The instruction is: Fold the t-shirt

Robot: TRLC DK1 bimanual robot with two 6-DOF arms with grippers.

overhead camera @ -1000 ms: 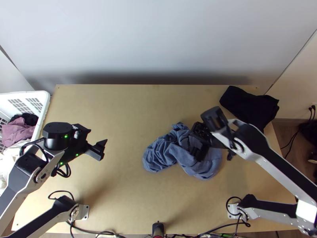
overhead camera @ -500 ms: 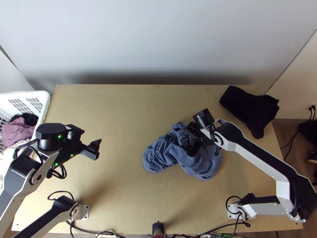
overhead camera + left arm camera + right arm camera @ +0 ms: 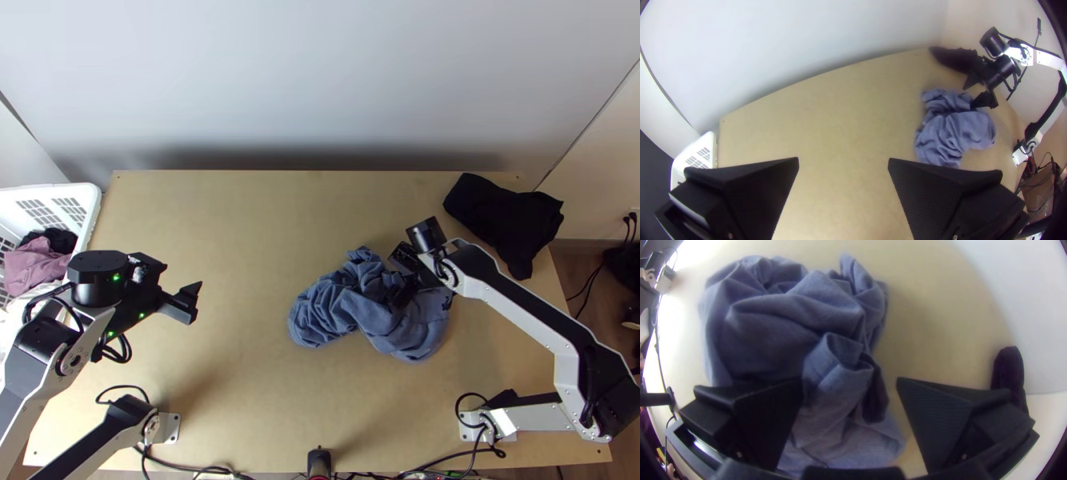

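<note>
While the blue t-shirt (image 3: 324,310) lies bunched on the wooden table (image 3: 248,240), the right gripper (image 3: 849,381), spread wide, stands over a raised fold (image 3: 833,384); pinching one edge low, then lifting gently, should loosen it. The left gripper (image 3: 843,161), also wide, hangs well apart.

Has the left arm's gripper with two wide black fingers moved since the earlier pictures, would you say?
Yes, the left gripper has shifted slightly toward the white plastic laundry basket in the top view.

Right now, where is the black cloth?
In the top view, the black cloth lies by the far right corner of the table, beyond the blue t-shirt.
</note>
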